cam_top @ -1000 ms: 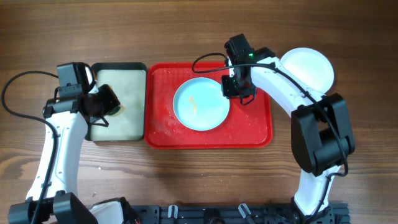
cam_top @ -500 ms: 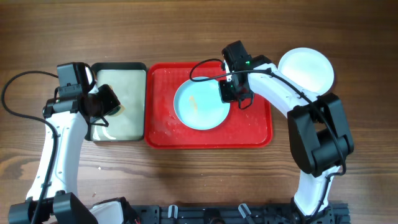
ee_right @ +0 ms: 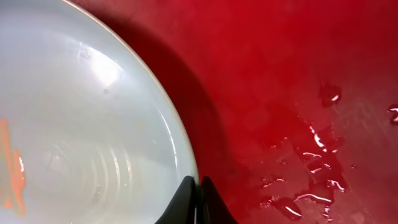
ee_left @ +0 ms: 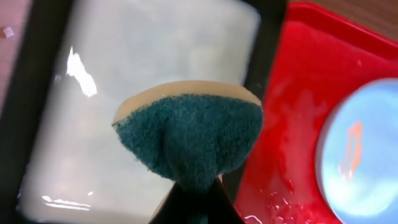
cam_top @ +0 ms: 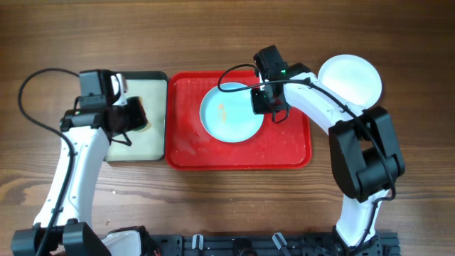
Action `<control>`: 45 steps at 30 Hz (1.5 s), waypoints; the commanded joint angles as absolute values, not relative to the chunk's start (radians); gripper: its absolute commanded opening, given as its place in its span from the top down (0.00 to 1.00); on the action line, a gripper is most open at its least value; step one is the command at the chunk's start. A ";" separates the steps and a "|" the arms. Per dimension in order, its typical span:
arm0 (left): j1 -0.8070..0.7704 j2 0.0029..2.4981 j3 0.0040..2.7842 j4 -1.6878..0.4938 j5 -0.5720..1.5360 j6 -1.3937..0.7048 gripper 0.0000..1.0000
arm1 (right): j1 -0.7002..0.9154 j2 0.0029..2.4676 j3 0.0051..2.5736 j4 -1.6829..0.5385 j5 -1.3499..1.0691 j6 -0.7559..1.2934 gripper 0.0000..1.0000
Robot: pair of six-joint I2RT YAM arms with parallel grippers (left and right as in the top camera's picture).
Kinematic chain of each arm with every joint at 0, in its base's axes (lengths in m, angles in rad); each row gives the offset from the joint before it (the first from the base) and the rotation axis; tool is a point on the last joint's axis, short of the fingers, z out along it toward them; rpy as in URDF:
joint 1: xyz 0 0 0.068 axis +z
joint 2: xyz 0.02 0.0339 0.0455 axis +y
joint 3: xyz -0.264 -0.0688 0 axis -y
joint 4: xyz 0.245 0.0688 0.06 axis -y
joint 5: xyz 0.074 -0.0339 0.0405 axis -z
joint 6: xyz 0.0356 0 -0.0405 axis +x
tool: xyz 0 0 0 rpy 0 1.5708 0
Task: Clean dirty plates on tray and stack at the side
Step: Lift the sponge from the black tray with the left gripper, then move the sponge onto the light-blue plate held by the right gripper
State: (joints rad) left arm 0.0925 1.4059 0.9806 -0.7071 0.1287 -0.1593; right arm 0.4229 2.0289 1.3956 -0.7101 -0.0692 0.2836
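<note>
Two plates are in view for you: a pale blue plate [cam_top: 229,114] lying on the red tray [cam_top: 291,153], toward its far edge, and a white plate [cam_top: 350,78] off to the right on the wooden surface [cam_top: 213,35], clear of the tray. Your right end effector [cam_top: 264,108] is closed down tight on the pale blue plate's right rim; the wrist view shows its fingertips pinched together right at that edge. A second ago it stood slightly parted just beyond the rim, and the plate has since slid a little toward the far side of the tray. An orange smear [ee_right: 12,162] marks the plate, and droplets [ee_right: 311,162] sit on the tray beside it. Your left end effector [cam_top: 134,117] is clamped on a green-and-tan sponge [ee_left: 189,137] above the black-rimmed tray [cam_top: 136,74]. Compared with a second ago, it has moved right, nearer the red tray.
</note>
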 commanded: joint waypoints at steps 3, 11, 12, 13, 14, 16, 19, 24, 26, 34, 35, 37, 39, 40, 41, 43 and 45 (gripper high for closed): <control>0.011 1.400 1.033 -0.716 0.086 -0.108 0.96 | 0.426 2.005 1.389 -0.697 -0.195 0.225 0.96; -0.069 1.579 1.288 -0.900 0.074 -0.030 0.96 | 0.424 2.005 1.389 -0.688 -0.227 0.196 0.81; -0.087 1.593 1.289 -0.885 0.089 -0.030 0.96 | 0.421 2.005 1.389 -0.684 -0.227 0.186 0.81; -0.105 1.606 1.289 -0.870 0.108 -0.030 0.96 | 0.416 2.005 1.389 -0.681 -0.227 0.185 0.81; -0.128 1.621 1.289 -0.852 0.134 -0.030 0.96 | 0.410 2.005 1.389 -0.680 -0.228 0.186 0.82; -0.168 1.642 1.289 -0.822 0.182 -0.031 0.96 | 0.400 2.005 1.389 -0.681 -0.236 0.186 0.90; -0.225 1.671 1.289 -0.770 0.225 -0.063 0.96 | 0.394 2.005 1.389 -0.687 -0.246 0.184 0.89; -0.303 1.706 1.289 -0.707 0.236 -0.094 0.96 | 0.387 2.005 1.389 -0.688 -0.265 0.150 0.85; -0.319 1.708 1.289 -0.698 0.235 -0.094 0.96 | 0.379 2.005 1.389 -0.689 -0.300 0.126 0.82; -0.330 1.726 1.288 -0.694 0.236 -0.139 0.96 | 0.276 2.005 1.388 -0.686 -0.559 0.081 0.78; -0.330 1.735 1.288 -0.691 0.236 -0.141 0.96 | 0.270 2.005 1.386 -0.688 -0.562 0.078 0.76; -0.330 1.748 1.288 -0.688 0.236 -0.147 0.96 | 0.269 2.005 1.377 -0.688 -0.562 0.079 0.75; -0.330 1.760 1.289 -0.688 0.236 -0.147 0.96 | 0.269 2.005 1.359 -0.678 -0.563 0.083 0.75; -0.330 1.765 1.288 -0.687 0.236 -0.147 0.96 | 0.270 2.005 1.343 -0.662 -0.563 0.100 0.76; -0.330 1.768 1.288 -0.686 0.236 -0.147 0.96 | 0.270 2.005 1.325 -0.643 -0.563 0.116 0.76; -0.330 1.769 1.288 -0.682 0.235 -0.165 0.96 | 0.270 2.005 1.282 -0.587 -0.563 0.160 0.77; -0.330 1.769 1.288 -0.676 0.235 -0.165 0.96 | 0.272 2.005 1.253 -0.543 -0.569 0.192 0.81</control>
State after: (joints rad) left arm -0.3302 1.7603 1.2732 -0.6876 0.2161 -0.1448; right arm 0.2657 2.0266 1.2900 -0.5800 -0.5362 0.1345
